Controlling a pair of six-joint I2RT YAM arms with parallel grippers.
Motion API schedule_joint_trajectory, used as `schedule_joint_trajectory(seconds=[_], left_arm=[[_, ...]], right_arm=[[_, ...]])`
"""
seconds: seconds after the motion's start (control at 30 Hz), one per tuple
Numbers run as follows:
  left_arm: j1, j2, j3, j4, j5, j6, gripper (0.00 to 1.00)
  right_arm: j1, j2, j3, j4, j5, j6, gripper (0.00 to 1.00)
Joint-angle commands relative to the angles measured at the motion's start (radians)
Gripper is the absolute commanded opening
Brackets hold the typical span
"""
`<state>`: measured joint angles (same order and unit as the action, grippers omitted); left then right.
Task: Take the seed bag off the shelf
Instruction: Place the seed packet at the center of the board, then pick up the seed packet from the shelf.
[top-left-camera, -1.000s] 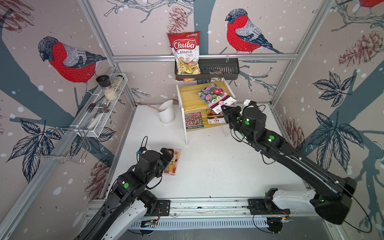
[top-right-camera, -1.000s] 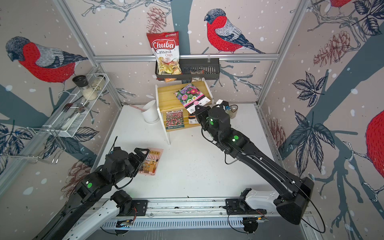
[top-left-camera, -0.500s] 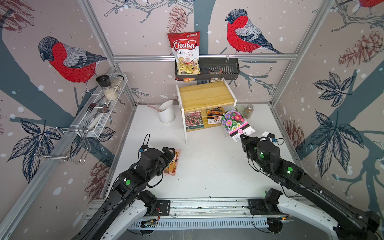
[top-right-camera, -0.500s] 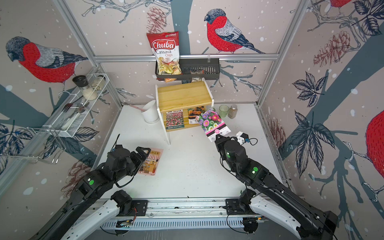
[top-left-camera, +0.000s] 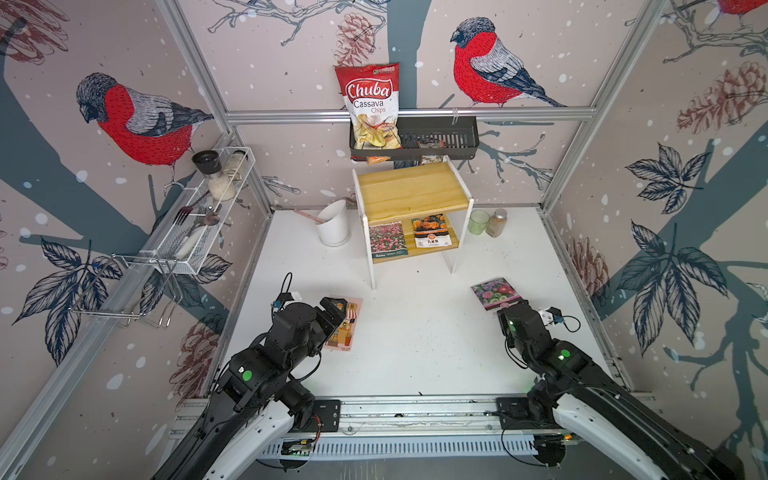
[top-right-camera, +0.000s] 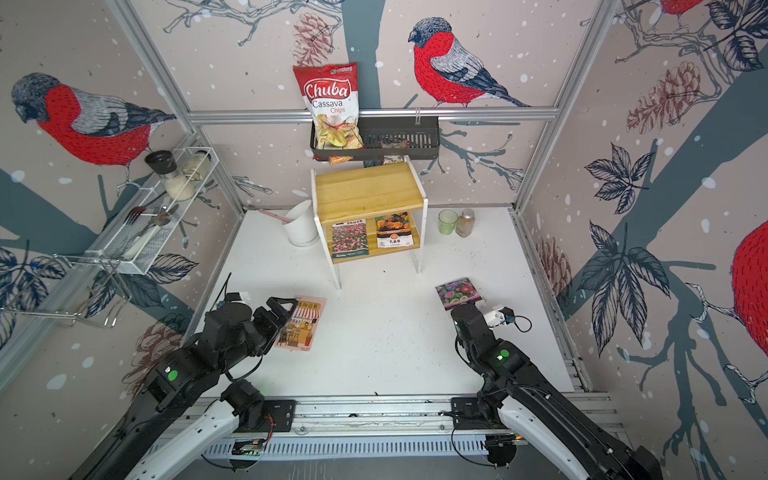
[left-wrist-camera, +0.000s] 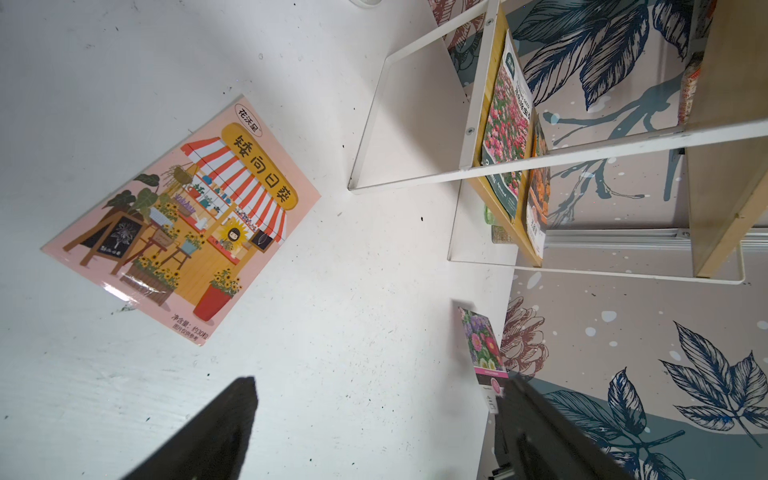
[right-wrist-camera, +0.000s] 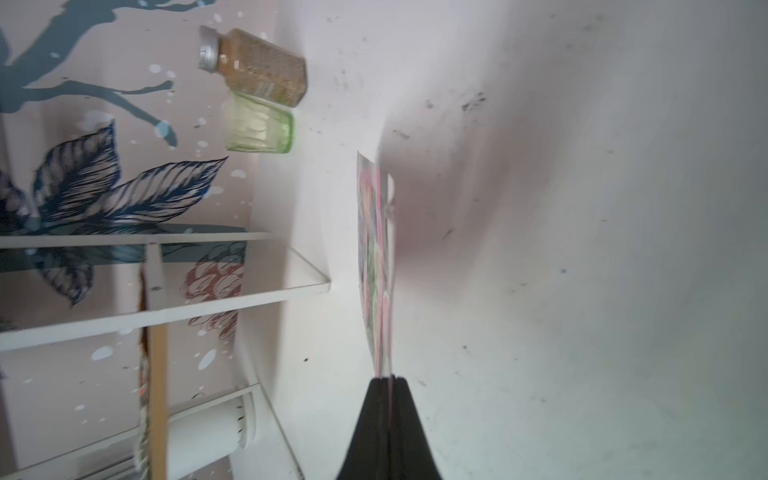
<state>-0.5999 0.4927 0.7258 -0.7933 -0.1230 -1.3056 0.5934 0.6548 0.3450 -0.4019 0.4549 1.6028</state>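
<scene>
The seed bag (top-left-camera: 493, 292) (top-right-camera: 456, 291), printed with pink and purple flowers, is off the shelf (top-left-camera: 411, 192) (top-right-camera: 365, 190) and low over the white table at the front right. My right gripper (right-wrist-camera: 390, 379) (top-left-camera: 505, 309) is shut on its lower edge; its wrist view shows the bag (right-wrist-camera: 376, 266) edge-on between the closed fingers. The shelf's top board is bare. Two other seed packets (top-left-camera: 387, 239) (top-left-camera: 432, 230) lie on its lower board. My left gripper (left-wrist-camera: 378, 386) (top-left-camera: 332, 306) is open, holding nothing, beside a pink packet (left-wrist-camera: 183, 224) (top-left-camera: 345, 326) flat on the table.
A white cup (top-left-camera: 334, 224) with a pink spoon stands left of the shelf; a green glass (top-left-camera: 478, 221) and a spice jar (top-left-camera: 496, 222) stand to its right. A black basket (top-left-camera: 436, 139) with a chips bag hangs above. A white wire rack (top-left-camera: 199, 224) lines the left wall.
My right arm has drawn back from the shelf's top board with the seed bag and lowered it toward the front right of the table. The left arm has barely moved.
</scene>
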Motion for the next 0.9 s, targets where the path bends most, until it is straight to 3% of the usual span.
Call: schedule_joint_trajectory(seconds=[0.0, 0.03, 0.1, 0.23, 0.33, 0.57, 0.7, 0.87], left_arm=[[0.0, -0.001, -0.002, -0.017, 0.007, 0.006, 0.95], [0.0, 0.0, -0.002, -0.016, 0.008, 0.008, 0.95], [0.0, 0.0, -0.002, -0.015, 0.01, 0.007, 0.95], [0.0, -0.004, -0.012, -0.009, 0.011, 0.004, 0.95], [0.0, -0.006, -0.029, 0.008, 0.019, 0.001, 0.95], [-0.001, 0.075, -0.012, 0.135, 0.042, 0.043, 0.95], [-0.001, 0.194, 0.105, 0.169, 0.032, 0.148, 0.95], [-0.001, 0.356, 0.373, 0.176, -0.032, 0.365, 0.95]], right_arm=[[-0.067, 0.035, -0.011, -0.057, -0.079, -0.038, 0.52], [-0.082, 0.044, 0.004, -0.089, -0.087, -0.05, 0.71], [-0.089, 0.044, 0.054, -0.167, -0.07, -0.059, 0.99], [-0.086, 0.017, 0.2, -0.277, -0.063, -0.091, 1.0], [-0.069, 0.026, 0.249, -0.233, -0.127, -0.089, 1.0], [0.099, 0.276, 0.289, 0.21, -0.176, -0.129, 1.0], [0.135, 0.452, 0.372, 0.367, -0.186, -0.173, 1.0], [0.112, 0.581, 0.447, 0.459, -0.206, -0.203, 1.0]])
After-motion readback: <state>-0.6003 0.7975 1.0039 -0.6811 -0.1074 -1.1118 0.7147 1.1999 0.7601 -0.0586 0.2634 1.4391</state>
